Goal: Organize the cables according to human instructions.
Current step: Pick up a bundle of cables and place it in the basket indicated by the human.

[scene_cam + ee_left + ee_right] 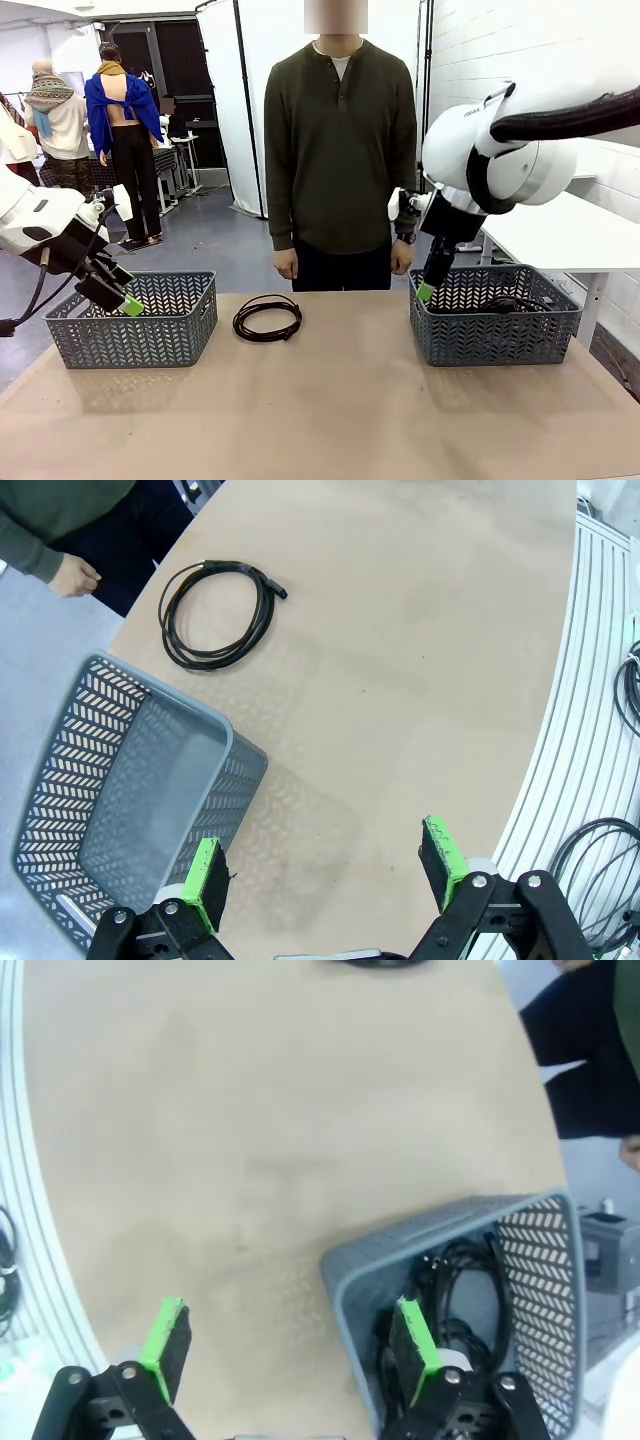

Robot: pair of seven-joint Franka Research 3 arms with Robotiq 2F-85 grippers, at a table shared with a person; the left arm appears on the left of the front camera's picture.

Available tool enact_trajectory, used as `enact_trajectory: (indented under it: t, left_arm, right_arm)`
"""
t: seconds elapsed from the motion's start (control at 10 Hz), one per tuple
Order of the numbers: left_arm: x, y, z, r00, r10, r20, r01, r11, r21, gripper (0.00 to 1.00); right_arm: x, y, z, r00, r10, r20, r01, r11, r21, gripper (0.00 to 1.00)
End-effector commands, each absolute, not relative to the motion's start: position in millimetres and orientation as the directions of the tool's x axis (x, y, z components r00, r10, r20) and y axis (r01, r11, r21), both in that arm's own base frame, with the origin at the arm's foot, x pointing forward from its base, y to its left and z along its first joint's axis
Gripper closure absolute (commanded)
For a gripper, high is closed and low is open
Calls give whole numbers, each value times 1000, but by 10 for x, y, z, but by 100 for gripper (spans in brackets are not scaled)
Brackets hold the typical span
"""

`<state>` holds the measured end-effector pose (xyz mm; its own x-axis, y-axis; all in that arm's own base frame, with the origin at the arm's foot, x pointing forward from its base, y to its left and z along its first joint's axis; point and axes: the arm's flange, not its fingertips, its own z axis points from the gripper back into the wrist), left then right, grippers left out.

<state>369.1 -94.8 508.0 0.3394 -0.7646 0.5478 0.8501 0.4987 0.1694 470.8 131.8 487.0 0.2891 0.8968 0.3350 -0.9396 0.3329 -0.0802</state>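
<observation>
The left end effector [325,865] is open and empty, hovering by the left basket [245,785]. The right end effector [290,1335] is likewise open, straddling the right basket's [440,1222] wall. One coiled cable [267,318] lies on the desk [330,400] between the baskets, and more cables [460,1290] sit in the right one. The person [340,150] stands opposite, arms down.

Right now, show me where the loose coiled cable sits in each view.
Front view: loose cable, centre-left on the table, right of the left basket.
Left wrist view: loose cable upper left, beyond that basket.
Right wrist view: dark sliver at the top edge, probably it.
Shared landmark: the person at the table's far edge.
</observation>
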Motion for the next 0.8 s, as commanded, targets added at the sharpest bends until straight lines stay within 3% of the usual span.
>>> enact_trajectory:
  t: [0.0, 0.7]
  left_arm:
    - [3704, -923, 5075, 331, -760, 560, 857, 490, 158, 0]
    - [3704, -923, 5075, 331, -760, 560, 857, 490, 158, 0]
  right_arm:
    - [4590, 1323, 4710, 216, 900, 379, -958, 271, -98, 0]
    - [4609, 1409, 4737, 245, 912, 330, -954, 287, -85, 0]
